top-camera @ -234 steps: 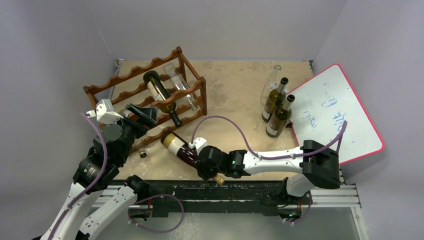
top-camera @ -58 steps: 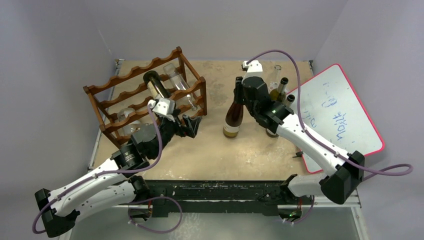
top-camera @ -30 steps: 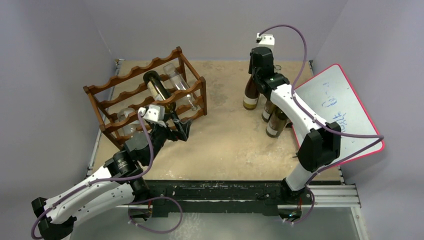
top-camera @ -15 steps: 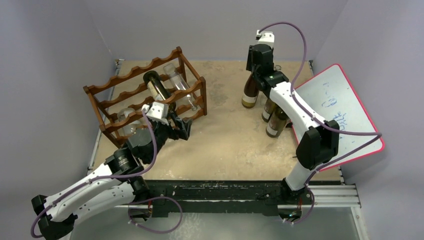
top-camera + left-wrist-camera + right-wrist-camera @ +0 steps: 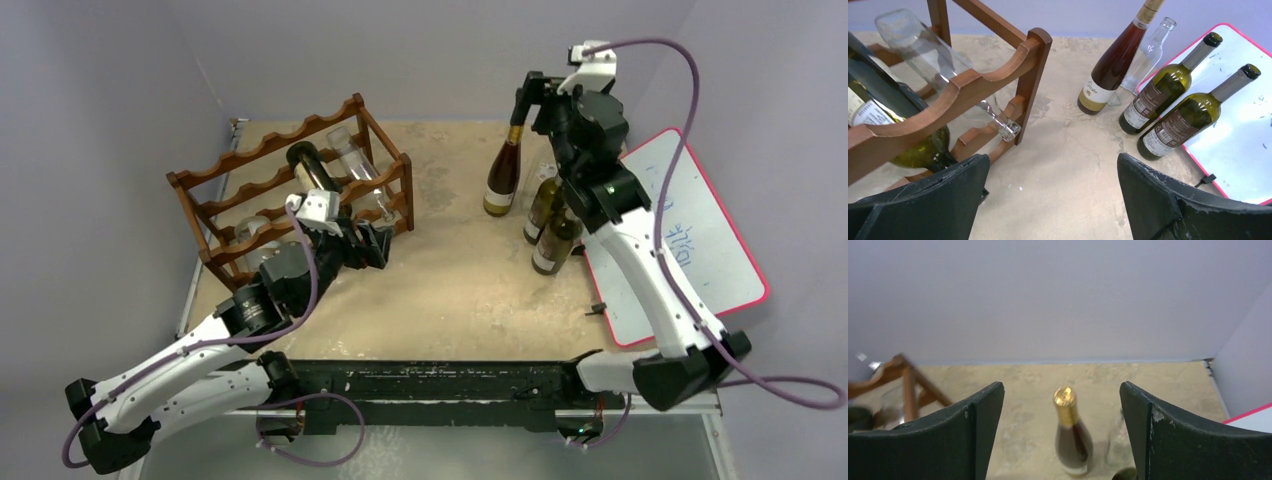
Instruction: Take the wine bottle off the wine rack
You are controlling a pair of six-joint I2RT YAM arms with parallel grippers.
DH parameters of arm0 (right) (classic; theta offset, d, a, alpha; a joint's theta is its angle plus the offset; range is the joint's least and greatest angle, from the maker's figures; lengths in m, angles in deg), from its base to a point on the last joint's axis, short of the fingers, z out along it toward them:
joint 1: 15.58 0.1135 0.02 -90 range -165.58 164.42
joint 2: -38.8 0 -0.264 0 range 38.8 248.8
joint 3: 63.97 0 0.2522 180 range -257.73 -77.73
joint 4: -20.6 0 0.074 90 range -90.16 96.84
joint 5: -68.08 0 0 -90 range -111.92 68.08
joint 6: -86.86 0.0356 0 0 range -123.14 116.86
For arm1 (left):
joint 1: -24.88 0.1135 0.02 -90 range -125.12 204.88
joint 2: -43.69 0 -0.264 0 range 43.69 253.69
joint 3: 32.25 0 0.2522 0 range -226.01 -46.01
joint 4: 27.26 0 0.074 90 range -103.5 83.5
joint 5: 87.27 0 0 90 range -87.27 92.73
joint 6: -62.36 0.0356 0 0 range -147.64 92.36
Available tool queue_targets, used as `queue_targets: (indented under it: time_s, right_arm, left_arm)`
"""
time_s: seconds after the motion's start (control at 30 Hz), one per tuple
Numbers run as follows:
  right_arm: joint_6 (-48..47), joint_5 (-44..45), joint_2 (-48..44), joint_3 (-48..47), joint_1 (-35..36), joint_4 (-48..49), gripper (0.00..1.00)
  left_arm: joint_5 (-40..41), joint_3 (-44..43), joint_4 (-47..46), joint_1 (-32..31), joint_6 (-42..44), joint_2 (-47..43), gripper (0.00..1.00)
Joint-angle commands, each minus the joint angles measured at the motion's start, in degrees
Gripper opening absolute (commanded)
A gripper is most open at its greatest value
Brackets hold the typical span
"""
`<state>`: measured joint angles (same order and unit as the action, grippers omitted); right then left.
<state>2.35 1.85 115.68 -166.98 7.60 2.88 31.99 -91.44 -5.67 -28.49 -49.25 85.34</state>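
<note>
The open room is in the middle of the worktop (image 5: 470, 290), a broad bare strip between the wine rack (image 5: 262, 150) at the left rear and the standing bottles at the right rear. Walls close in the back and both sides. The rack sits skewed, its left end near the worktop's left edge. A pink-rimmed whiteboard (image 5: 690, 230) lies tilted over the right edge and crowds that side.

My left pincer (image 5: 1053, 165) is spread wide and holds nothing. It hangs high just beside the rack's near right corner post, with free surface ahead of it.

My right pincer (image 5: 1060, 390) is high up at the back wall, released. Its fingers stand well apart, above and clear of the gold-capped top of the amber wine bottle (image 5: 502, 178).

That bottle stands upright on the worktop, off the rack. It has reddish-brown glass, a long neck and a pale label low on the body. Two green bottles (image 5: 1168, 90) stand just beside it, with an empty clear bottle (image 5: 1148, 50) right behind.

A dark green wine bottle (image 5: 310, 172) lies across the scalloped rails, base toward the back wall. A clear bottle (image 5: 923, 45) lies next to it. Which tier carries them I cannot tell.
</note>
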Motion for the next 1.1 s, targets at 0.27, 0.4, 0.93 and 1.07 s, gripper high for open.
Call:
queue_targets:
  time_s: [0.27, 0.4, 0.93, 1.07]
  right_arm:
    - [-0.5, -25.7, -12.5, 15.1, -0.1, -9.2, 0.99]
    - [-1.1, -24.9, -13.0, 14.9, 0.1, -13.1, 1.0]
    - [5.0, -21.9, -23.9, 21.6, 0.4, 1.2, 1.0]
    - [4.3, -25.4, -21.5, 20.7, 0.3, 1.5, 1.0]
  left_arm:
    - [-4.5, -5.1, -0.1, 0.1, -9.3, 11.7, 1.0]
    - [-10.3, -8.9, 0.8, 0.1, -8.1, 17.4, 1.0]
    - [-3.5, -17.2, 8.2, 0.1, -4.6, 15.0, 1.0]
    - [1.3, -15.7, 9.2, 0.2, -2.1, 11.3, 1.0]
